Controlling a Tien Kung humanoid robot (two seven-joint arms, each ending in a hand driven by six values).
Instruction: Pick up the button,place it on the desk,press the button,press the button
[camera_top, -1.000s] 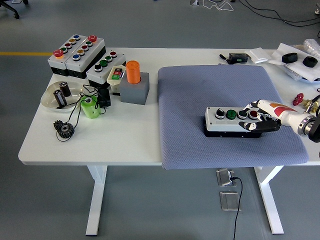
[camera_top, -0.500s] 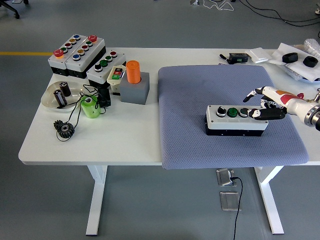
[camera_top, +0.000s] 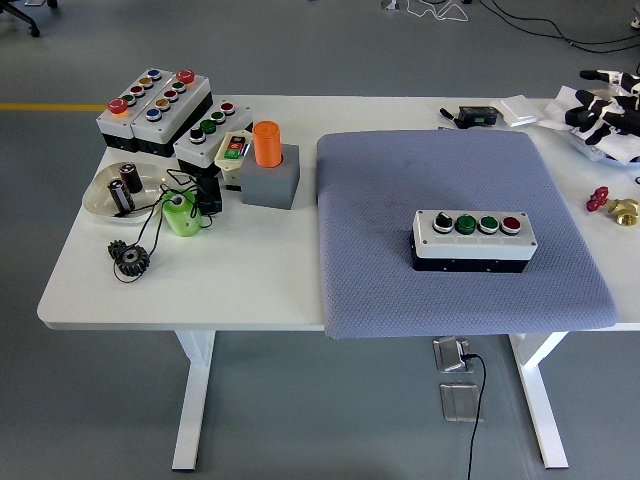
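White and black right hand (camera_top: 607, 100) at the upper right edge of the view, raised over the table's far right corner. Fingers spread apart, holding nothing. Left arm not visible.

Below and to the left of the hand, well apart from it: button box (camera_top: 474, 241), white top, black base, lying flat on the grey mat (camera_top: 400, 180). Four controls in a row on top: black selector knob, green, green, red. Nothing touches the box.

Just below the hand, near the table's right edge: small red valve wheel (camera_top: 598, 198) beside a brass fitting (camera_top: 626, 209).

Far to the hand's left, past the mat: orange cylinder (camera_top: 265, 143) upright in a grey block (camera_top: 270, 181); other button boxes (camera_top: 155, 107) beyond it at the table's (camera_top: 250, 280) far left.
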